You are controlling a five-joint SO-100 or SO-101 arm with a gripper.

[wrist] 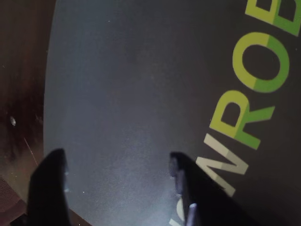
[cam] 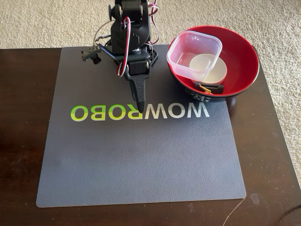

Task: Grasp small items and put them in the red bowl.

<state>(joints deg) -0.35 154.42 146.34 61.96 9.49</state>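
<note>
Apparently done: nothing loose lies on the grey rubber mat (cam: 141, 160).
Bowl: large glossy red bowl (cam: 244, 56) at mat's far right corner.
Contents: clear square plastic container (cam: 194, 55), small white round dish (cam: 211, 70), yellow clips (cam: 205, 88), all inside.
Claw: gripper (wrist: 120, 188) spread, empty, over mat's far middle.
Advice: retract clear of bowl rim.

1. The grey mat (cam: 141, 165) lies bare across its near half and its left side, in the fixed view.
2. The red bowl (cam: 244, 56) blocks the mat's far right corner, filled by a clear square container (cam: 181, 52) and a white dish (cam: 214, 70).
3. The gripper (wrist: 117, 162) stands spread above bare mat in the wrist view; nothing sits between its fingers.
</note>
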